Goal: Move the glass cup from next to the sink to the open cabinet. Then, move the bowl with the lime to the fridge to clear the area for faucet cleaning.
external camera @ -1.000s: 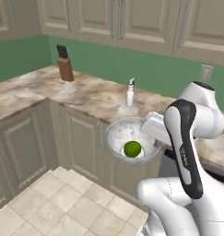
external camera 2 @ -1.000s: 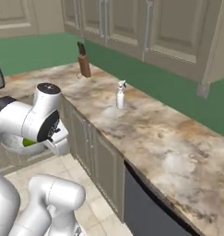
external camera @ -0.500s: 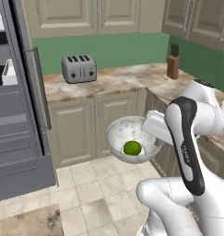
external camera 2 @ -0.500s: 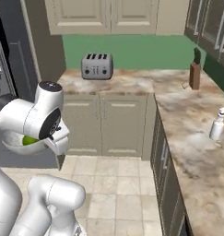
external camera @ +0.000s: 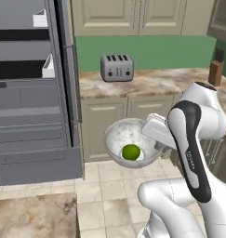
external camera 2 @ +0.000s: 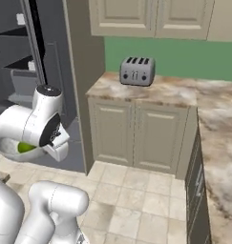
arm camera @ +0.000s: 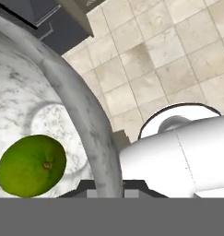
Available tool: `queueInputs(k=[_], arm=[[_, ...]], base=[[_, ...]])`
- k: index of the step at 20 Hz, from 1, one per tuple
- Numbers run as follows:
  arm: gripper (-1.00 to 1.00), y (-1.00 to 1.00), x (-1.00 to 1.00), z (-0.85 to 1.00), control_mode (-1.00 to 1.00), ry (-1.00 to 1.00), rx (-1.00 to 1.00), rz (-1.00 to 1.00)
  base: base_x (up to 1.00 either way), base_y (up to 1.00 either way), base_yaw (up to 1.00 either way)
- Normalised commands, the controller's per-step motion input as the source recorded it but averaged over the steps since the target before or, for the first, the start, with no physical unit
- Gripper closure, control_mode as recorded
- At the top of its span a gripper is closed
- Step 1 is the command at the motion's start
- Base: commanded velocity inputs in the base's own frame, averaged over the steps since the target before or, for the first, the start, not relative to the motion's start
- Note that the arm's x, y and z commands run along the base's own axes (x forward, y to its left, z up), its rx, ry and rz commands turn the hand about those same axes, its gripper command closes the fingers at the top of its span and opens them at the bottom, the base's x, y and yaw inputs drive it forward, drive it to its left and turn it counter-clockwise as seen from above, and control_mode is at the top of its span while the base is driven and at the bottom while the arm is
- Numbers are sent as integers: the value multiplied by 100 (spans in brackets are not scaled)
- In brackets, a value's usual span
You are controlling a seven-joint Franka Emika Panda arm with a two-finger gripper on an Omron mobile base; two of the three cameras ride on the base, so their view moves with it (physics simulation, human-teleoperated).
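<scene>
The fridge [external camera: 35,93] is seen standing open at the left of the left base view, tall and dark grey, with black shelves, white bins high up and grey drawers lower down. To its right a marbled worktop [external camera: 151,79] is carried on beige cupboards [external camera: 123,116], below a green wall and beige wall cabinets [external camera: 133,16]. A pale tiled floor [external camera: 114,186] is spread below. A silver toaster [external camera: 117,68] is set on the worktop, and a knife block [external camera: 216,69] is placed further right, near the corner.

The bowl [external camera: 128,139], round and marbled white-grey, is held in the air above the floor, in front of the cupboards and just right of the fridge's lower drawers. Its rim is pinched on the right side by the claw [external camera: 154,143], which is closed on it. The lime [external camera: 131,152], small and bright green, is lying in the bottom of the bowl, as is also seen in the hand view [arm camera: 31,165].
</scene>
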Motion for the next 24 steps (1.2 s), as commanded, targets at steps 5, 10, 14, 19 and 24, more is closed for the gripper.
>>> queueInputs(k=[5,10,14,19,24], arm=[[100,0,0,0,100,0,0,0],[100,0,0,0,100,0,0,0],[100,0,0,0,100,0,0,0],[100,0,0,0,100,0,0,0],[100,0,0,0,100,0,0,0]], base=[[100,2,18],[72,46,32],[5,82,63],[-22,71,75],[29,36,62]])
